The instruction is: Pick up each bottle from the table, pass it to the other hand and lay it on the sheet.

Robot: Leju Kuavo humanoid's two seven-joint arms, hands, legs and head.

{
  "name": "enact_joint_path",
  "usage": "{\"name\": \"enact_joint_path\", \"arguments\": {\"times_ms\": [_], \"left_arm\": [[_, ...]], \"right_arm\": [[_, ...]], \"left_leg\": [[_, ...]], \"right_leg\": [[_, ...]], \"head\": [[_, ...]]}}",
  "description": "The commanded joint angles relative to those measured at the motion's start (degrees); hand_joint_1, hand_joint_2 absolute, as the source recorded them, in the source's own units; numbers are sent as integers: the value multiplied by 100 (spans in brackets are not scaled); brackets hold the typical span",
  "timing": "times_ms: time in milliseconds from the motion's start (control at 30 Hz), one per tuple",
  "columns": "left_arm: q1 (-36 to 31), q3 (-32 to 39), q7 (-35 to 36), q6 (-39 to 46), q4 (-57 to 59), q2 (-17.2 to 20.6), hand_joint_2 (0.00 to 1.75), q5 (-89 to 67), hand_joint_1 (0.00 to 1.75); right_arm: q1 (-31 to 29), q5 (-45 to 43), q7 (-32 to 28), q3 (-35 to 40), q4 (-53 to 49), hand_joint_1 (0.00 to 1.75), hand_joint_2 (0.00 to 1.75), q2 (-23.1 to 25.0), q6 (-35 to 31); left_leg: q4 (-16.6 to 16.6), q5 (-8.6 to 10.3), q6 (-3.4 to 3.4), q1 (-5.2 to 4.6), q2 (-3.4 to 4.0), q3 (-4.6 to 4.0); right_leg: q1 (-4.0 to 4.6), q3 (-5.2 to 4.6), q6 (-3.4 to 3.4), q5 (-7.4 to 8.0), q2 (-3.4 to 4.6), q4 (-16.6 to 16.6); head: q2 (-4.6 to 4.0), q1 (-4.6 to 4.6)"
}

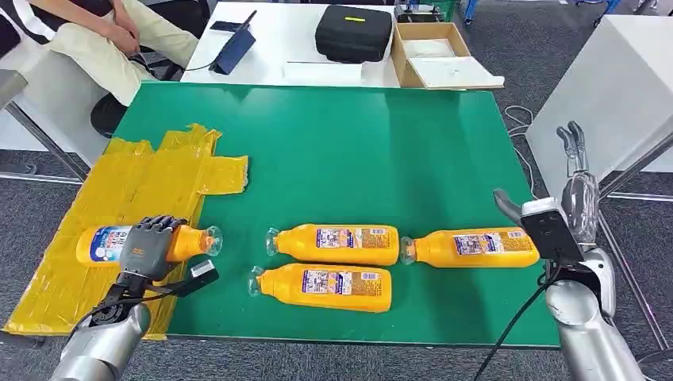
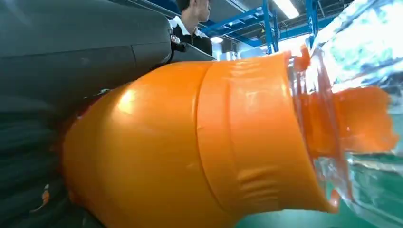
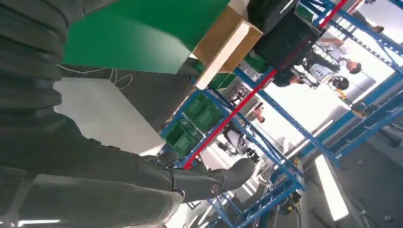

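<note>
An orange bottle (image 1: pixel 107 243) with a clear cap lies on its side on the yellow sheet (image 1: pixel 119 198), and my left hand (image 1: pixel 149 246) grips it around the middle. The left wrist view has its orange shoulder (image 2: pixel 190 142) and clear cap (image 2: pixel 361 95) close up. Three more orange bottles lie on the green table (image 1: pixel 357 143): one (image 1: pixel 337 244) at the middle, one (image 1: pixel 325 286) nearer the front edge, one (image 1: pixel 472 247) to the right. My right hand (image 1: pixel 578 178) is raised off the table's right edge, fingers straight and apart, holding nothing.
A person (image 1: pixel 95 36) sits at the far left. Behind the green table, a white table carries a tablet (image 1: pixel 234 48), a black case (image 1: pixel 353 32) and a cardboard box (image 1: pixel 436 55). A white cabinet (image 1: pixel 619 87) stands to the right.
</note>
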Motion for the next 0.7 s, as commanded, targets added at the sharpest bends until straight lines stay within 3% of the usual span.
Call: {"name": "enact_joint_path", "arguments": {"times_ms": [33, 67, 533, 700], "left_arm": [[-318, -294, 223, 9, 775, 109, 175, -100, 143], [-308, -361, 312, 9, 768, 127, 175, -175, 0], [-504, -661, 470, 9, 1088, 176, 175, -301, 0], [-860, -955, 559, -366, 1836, 273, 175, -356, 0]], "right_arm": [[-94, 72, 101, 73, 203, 0, 175, 169, 81], [-90, 79, 102, 70, 224, 0, 175, 161, 95], [-290, 146, 98, 150, 391, 0, 175, 135, 139], [-507, 162, 82, 229, 569, 0, 175, 126, 198]], "left_leg": [[-3, -8, -23, 10, 4, 22], [-5, -11, -31, 12, 5, 35], [-9, -10, -38, 14, 11, 48], [-4, -3, -22, 5, 9, 33]], "right_leg": [[11, 24, -19, -4, -1, -9], [13, 37, -25, -7, -2, -11], [15, 50, -31, -3, 3, -16], [5, 33, -17, 0, 6, -6]], "head": [[0, 0], [0, 0], [0, -2], [0, -2]]}}
